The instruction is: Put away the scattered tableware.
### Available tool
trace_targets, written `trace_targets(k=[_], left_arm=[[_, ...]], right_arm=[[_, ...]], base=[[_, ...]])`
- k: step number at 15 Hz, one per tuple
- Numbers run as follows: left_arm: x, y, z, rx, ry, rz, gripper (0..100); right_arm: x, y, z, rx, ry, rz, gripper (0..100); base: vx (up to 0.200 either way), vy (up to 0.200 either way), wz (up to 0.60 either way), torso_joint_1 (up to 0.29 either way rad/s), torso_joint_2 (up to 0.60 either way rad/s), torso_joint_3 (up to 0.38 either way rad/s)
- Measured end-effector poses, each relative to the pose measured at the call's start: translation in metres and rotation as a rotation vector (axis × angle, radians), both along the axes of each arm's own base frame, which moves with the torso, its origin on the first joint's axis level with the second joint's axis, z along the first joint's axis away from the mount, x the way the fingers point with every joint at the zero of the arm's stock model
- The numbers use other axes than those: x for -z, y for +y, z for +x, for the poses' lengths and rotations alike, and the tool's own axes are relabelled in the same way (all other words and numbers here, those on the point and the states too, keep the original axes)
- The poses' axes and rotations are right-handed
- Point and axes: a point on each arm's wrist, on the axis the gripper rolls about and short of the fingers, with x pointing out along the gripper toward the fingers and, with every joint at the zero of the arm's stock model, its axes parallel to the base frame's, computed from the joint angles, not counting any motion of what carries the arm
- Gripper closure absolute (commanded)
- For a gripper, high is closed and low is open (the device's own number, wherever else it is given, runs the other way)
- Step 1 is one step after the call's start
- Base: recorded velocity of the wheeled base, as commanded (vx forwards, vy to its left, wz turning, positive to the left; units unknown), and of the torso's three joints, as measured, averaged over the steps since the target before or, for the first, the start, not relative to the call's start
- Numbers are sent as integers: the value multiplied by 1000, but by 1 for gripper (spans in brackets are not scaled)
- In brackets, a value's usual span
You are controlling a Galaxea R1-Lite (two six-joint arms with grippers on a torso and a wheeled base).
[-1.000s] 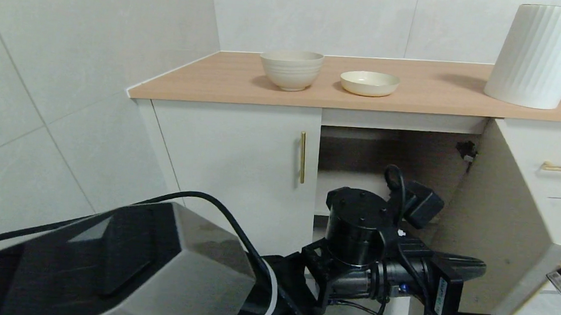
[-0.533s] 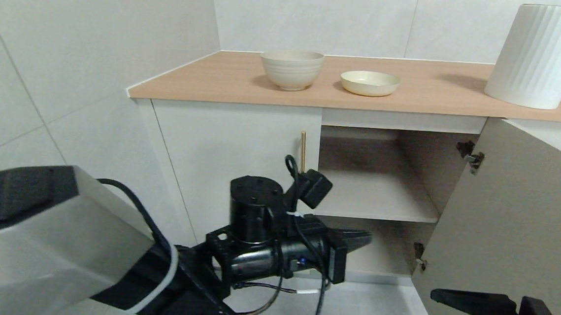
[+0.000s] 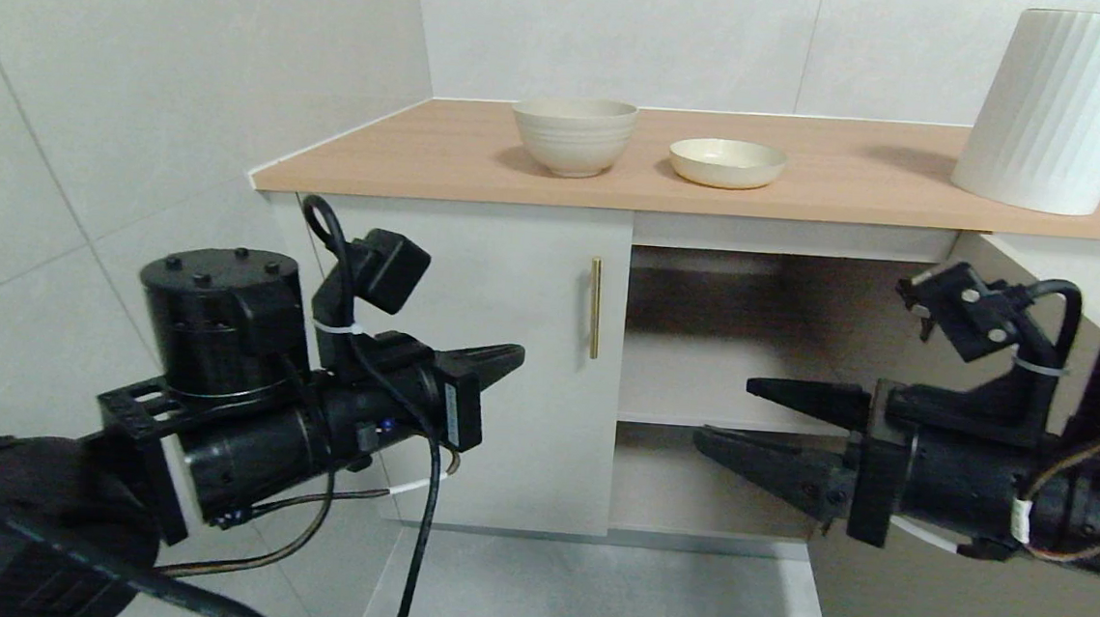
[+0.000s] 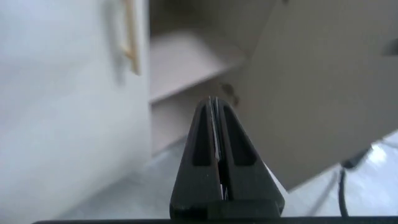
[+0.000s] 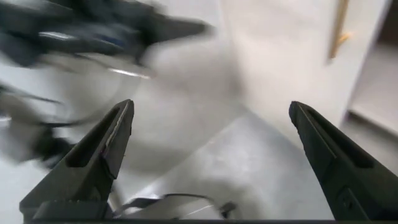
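The bowl (image 3: 573, 134) and the shallow dish (image 3: 726, 162) stand on the wooden counter (image 3: 405, 163). The bowl is to the left and the dish just right of it, apart, and both are upright. A tall white ribbed cylinder (image 3: 1058, 107) stands on the counter far to the right, well apart from them.

Below the counter is a white cabinet. Its left door (image 3: 470, 342) is shut and carries a slim brass handle (image 3: 594, 308) along its right edge. The right door (image 3: 925, 615) is swung open toward the near right, baring a shelf (image 3: 699, 387) with a lower compartment beneath it.

The left hand (image 3: 503, 354) is held level in front of the shut door, below counter height, pointing right toward the handle. Its fingers are pressed together with nothing between them, and the left wrist view (image 4: 212, 106) shows them as one closed wedge aimed at the shelf opening.

The right hand (image 3: 727, 413) is held level in front of the open compartment and points left. Its fingers are spread wide and hold nothing. The right wrist view (image 5: 211, 107) shows the gap between them, with grey floor (image 5: 249, 168) beyond.

Both hands are well below the bowl and dish and touch neither.
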Motion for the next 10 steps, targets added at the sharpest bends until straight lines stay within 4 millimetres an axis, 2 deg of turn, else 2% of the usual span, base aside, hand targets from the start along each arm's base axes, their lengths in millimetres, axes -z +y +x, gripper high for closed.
trace_targets(k=[2, 3, 5, 10], left_arm=[[-8, 12, -10, -21, 22, 12, 100], [-13, 15, -13, -25, 26, 13, 0], [-22, 20, -19, -25, 31, -19, 0], [-50, 29, -29, 66, 113, -241, 0]], right_arm=[[-4, 10, 20, 92, -2, -55, 0], [-6, 13, 27, 179, 10, -122, 0], [-11, 19, 29, 280, 0, -197, 0], [-24, 20, 19, 331, 50, -164, 0]], base=[[0, 0, 0, 0, 0, 0], [0, 0, 0, 0, 0, 0], [0, 0, 0, 0, 0, 0], [0, 0, 0, 0, 0, 0]])
